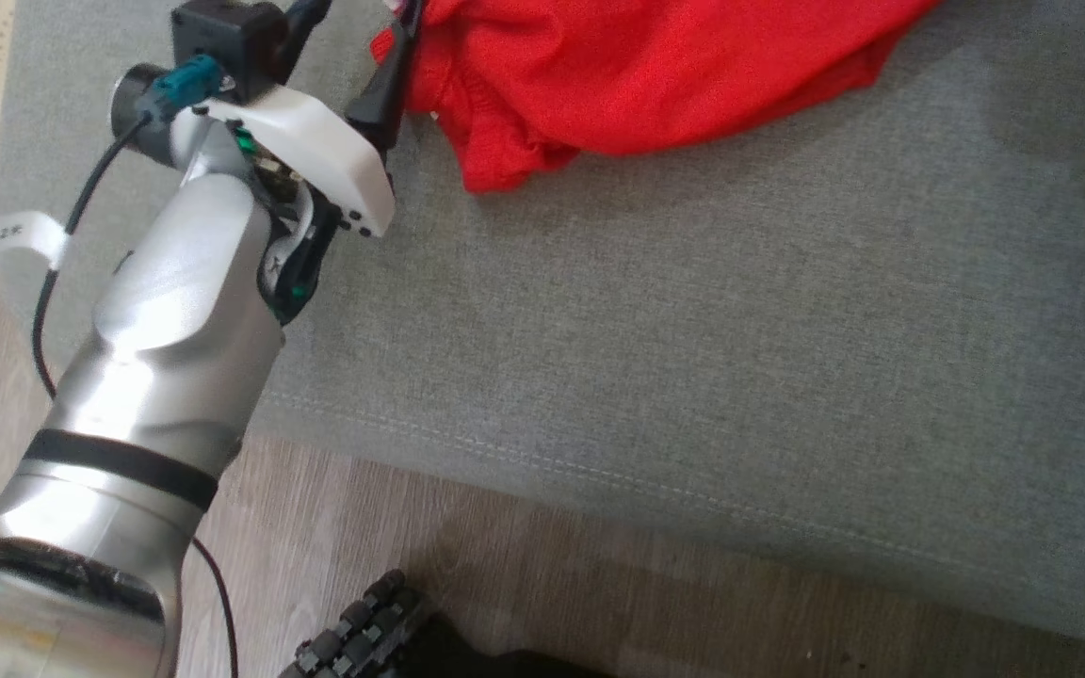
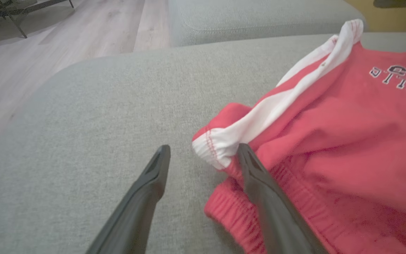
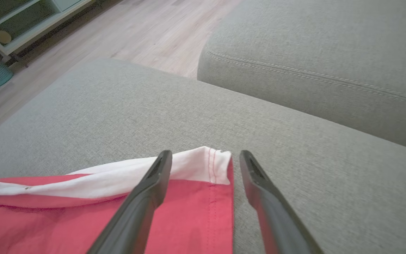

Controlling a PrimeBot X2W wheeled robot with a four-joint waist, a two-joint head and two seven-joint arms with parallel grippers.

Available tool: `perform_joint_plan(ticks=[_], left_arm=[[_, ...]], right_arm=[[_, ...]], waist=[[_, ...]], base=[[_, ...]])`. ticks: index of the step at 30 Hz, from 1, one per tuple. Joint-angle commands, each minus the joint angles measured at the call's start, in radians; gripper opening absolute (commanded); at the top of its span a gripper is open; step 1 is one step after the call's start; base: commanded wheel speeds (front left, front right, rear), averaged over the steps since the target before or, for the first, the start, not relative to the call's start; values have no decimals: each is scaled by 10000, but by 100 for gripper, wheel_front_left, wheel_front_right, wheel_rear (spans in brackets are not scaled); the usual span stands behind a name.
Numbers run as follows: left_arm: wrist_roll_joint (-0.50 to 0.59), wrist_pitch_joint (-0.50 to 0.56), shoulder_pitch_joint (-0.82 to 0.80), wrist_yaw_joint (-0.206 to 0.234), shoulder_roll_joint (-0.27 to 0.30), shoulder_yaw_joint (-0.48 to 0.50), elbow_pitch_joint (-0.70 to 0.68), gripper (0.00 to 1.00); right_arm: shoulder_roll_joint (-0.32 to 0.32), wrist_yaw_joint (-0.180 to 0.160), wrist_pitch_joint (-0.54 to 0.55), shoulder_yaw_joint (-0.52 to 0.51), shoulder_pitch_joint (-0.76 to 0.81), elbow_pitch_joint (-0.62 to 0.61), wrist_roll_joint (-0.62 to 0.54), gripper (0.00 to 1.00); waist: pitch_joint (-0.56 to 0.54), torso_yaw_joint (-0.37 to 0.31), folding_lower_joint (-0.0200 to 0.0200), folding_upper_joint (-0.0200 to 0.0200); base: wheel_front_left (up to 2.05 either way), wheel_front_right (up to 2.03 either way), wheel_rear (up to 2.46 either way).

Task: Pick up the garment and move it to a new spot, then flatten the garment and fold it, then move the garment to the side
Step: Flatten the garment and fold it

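Observation:
The garment point(image 1: 646, 75) is a red pair of shorts with white side stripes, lying bunched on the grey sofa cushion point(image 1: 693, 330) at the top of the head view. My left gripper point(image 2: 203, 151) is open, its right finger resting against the white-hemmed corner of the garment point(image 2: 330, 141) near the elastic waistband. One of its dark fingers point(image 1: 387, 85) touches the garment's left edge in the head view. My right gripper point(image 3: 205, 157) is also open, and a flat white-striped corner of the garment point(image 3: 196, 208) lies between and under its fingers.
The cushion's stitched front edge point(image 1: 599, 476) runs across the lower head view, with wooden floor point(image 1: 693, 603) below it and my base wheel point(image 1: 364, 631) there. A second cushion point(image 3: 330, 70) lies beyond the right gripper. A shelf unit point(image 3: 19, 24) stands far left.

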Motion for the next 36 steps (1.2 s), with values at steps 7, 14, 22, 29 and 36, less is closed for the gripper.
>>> perform_joint_plan(ticks=[7,14,22,29,36], left_arm=[[208,-122,420,442,611,1213,-1094,100],[310,-123,1764,898,729,2534,-2739,100],[474,-123,3668,1189,554,3636,-4560,100],[666,-123,5229,1388,180,4143,-5776,100],[1057,-124,6392,1497,-249,4428,-6398,100]], right_arm=[[404,33,-1573,-217,10,213,103,100],[584,33,-3530,-557,1023,-174,614,100],[735,33,-5220,-425,2609,-1177,658,100],[865,33,-5734,-708,4042,-2127,96,100],[866,33,-5795,-2250,5812,-3422,-1234,100]], waist=[[-474,-299,0,0],[-1434,-729,0,0],[-2642,-1267,0,0],[-3525,-1612,0,0],[-4052,-1691,0,0]], base=[[0,0,0],[0,0,0],[0,0,0],[0,0,0],[0,0,0]])
